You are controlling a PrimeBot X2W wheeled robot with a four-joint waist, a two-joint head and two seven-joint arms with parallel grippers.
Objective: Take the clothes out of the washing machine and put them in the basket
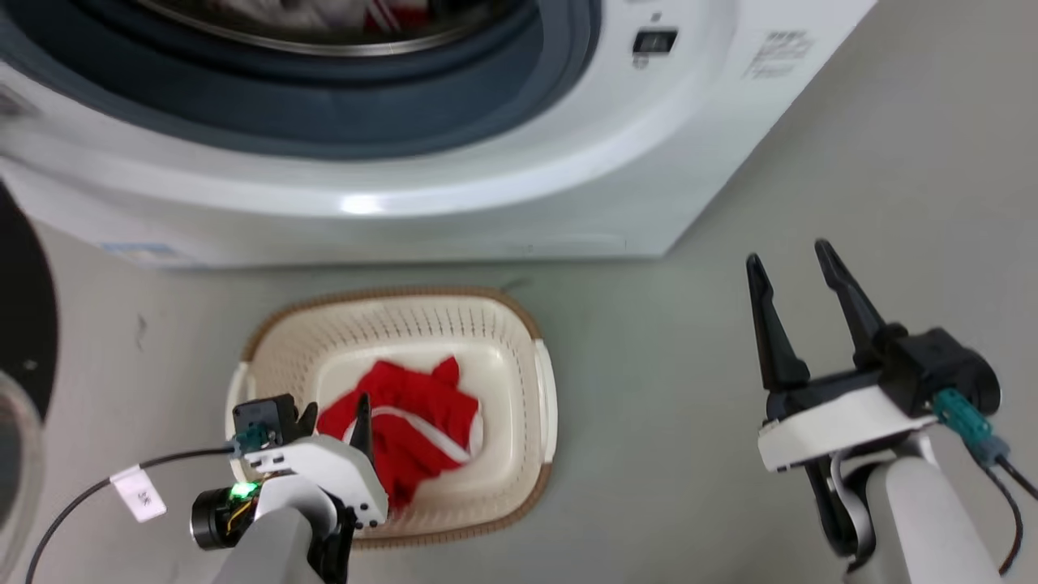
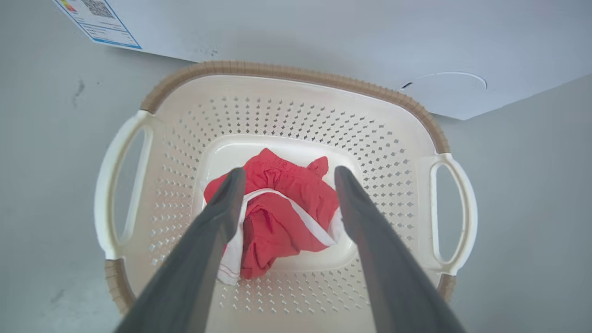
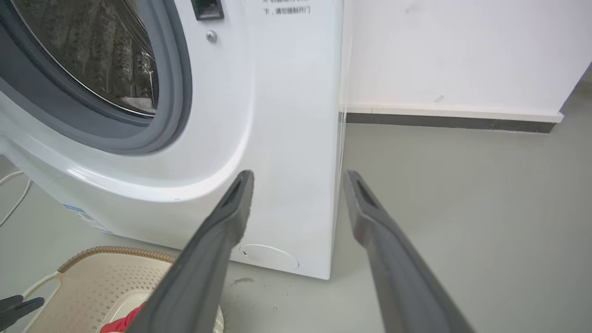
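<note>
As the basket (image 1: 389,296) stands just before the washing machine (image 1: 486,211), presumably for short transfers, one red garment (image 1: 413,405) lies inside it. The left end effector (image 2: 290,172) hangs above the basket, spread and empty; the right end effector (image 1: 791,253) likewise, well to its right.

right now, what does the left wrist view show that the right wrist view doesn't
Left wrist view: most of the basket with both handles, and the red garment crumpled inside below the open left pincer. Right wrist view: the washing machine with grey rubber ring and steel drum, the wall skirting, the open right pincer. Shared: the machine's white front, the basket's brown rim, a scrap of red, the floor.
</note>
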